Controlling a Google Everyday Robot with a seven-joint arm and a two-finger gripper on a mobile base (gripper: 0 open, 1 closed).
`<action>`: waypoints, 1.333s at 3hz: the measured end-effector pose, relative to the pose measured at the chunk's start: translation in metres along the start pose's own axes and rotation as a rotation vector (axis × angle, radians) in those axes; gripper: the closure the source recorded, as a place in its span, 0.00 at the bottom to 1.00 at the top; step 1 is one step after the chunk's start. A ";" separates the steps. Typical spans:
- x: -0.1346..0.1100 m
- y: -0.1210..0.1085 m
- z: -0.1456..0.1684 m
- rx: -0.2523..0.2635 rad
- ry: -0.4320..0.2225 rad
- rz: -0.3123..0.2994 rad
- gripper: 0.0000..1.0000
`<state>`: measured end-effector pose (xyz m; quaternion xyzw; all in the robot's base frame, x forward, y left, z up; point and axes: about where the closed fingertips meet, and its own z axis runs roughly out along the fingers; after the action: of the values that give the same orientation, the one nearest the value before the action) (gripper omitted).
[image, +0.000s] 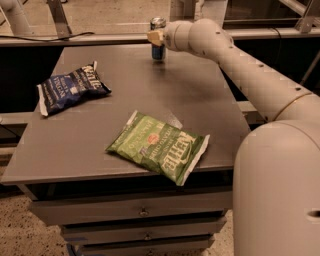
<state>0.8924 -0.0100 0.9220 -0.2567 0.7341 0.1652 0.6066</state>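
A blue drink can (158, 40) with a silver top stands upright near the table's far edge. My gripper (155, 38) is right at the can, its tan fingertip (153, 37) lying against the can's middle; the white arm reaches in from the right. A green chip bag (159, 146) lies flat near the front of the table, one corner over the edge. A dark blue chip bag (71, 88) lies at the left side.
The grey table (125, 105) has drawers under its front edge. My white base (277, 195) fills the lower right. A rail and cables run behind the table.
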 end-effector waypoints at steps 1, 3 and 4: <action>-0.015 0.009 -0.046 -0.011 -0.013 0.005 1.00; 0.005 0.033 -0.152 0.024 0.015 0.075 1.00; 0.041 0.043 -0.194 0.063 0.060 0.126 1.00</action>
<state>0.7060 -0.0891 0.9198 -0.1955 0.7715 0.1721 0.5804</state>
